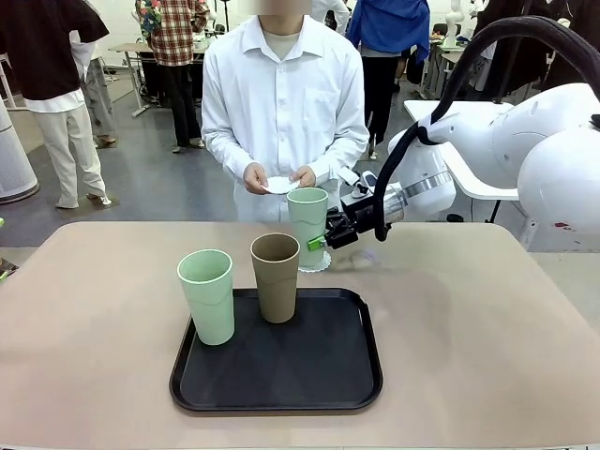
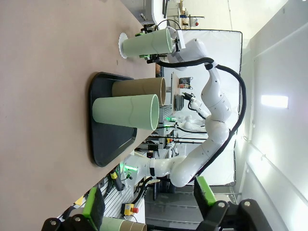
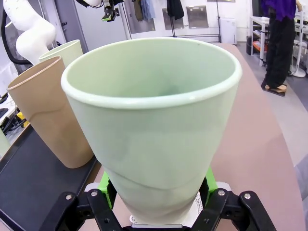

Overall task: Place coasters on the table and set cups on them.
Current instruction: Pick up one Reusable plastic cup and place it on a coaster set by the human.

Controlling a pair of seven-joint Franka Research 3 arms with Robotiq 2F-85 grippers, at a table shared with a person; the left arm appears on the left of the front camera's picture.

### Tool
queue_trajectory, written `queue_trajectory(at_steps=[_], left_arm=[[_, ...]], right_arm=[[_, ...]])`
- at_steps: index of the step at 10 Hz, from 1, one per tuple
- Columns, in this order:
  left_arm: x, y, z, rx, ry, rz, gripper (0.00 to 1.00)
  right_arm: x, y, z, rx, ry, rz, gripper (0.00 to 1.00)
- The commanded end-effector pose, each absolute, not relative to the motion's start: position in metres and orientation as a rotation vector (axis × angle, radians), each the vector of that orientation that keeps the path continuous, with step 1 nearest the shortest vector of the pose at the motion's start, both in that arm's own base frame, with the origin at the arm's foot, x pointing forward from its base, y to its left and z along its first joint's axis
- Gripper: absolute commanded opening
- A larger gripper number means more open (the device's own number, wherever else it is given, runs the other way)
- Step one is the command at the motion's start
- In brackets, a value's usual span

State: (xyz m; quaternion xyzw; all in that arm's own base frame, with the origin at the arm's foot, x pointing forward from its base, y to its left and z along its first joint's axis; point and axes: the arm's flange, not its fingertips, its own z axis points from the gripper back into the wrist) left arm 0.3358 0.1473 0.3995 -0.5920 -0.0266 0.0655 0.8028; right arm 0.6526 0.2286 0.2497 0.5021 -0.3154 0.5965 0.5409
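My right gripper [image 1: 317, 242] is shut on a pale green cup [image 1: 307, 223], upright over a white lacy coaster [image 1: 320, 263] on the beige table [image 1: 487, 319] just behind the tray. Whether the cup's base touches the coaster I cannot tell. In the right wrist view this cup [image 3: 154, 130] sits between the green pads [image 3: 109, 188], with the coaster's edge [image 3: 201, 206] below. A second green cup [image 1: 206, 295] and a tan cup [image 1: 275, 277] stand on the black tray [image 1: 281, 375]. The person's hands hold another coaster [image 1: 279, 185]. My left gripper [image 2: 149, 199] stands open and holds nothing.
The person stands at the far edge of the table, just behind the held cup. Bare tabletop lies left and right of the tray. The white right arm [image 1: 487, 150] reaches in from the right. Other people and tables are farther back.
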Motion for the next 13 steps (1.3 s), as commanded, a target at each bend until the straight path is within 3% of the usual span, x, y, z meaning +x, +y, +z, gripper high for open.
queue_trajectory(at_steps=[1,11,12,13], left_arm=[[0.335,0.148,0.401,-1.282,-0.066,0.14,1.0],[0.335,0.148,0.401,-1.282,-0.066,0.14,1.0],[0.335,0.148,0.401,-1.282,-0.066,0.14,1.0],[0.335,0.148,0.401,-1.282,-0.066,0.14,1.0]], right_arm=[[0.653,0.227,0.249,1.179,-0.717,1.41,0.81],[0.657,0.222,0.237,1.193,-0.691,1.396,0.81],[0.657,0.223,0.236,1.197,-0.691,1.396,0.86],[0.657,0.223,0.236,1.2,-0.686,1.397,1.0]])
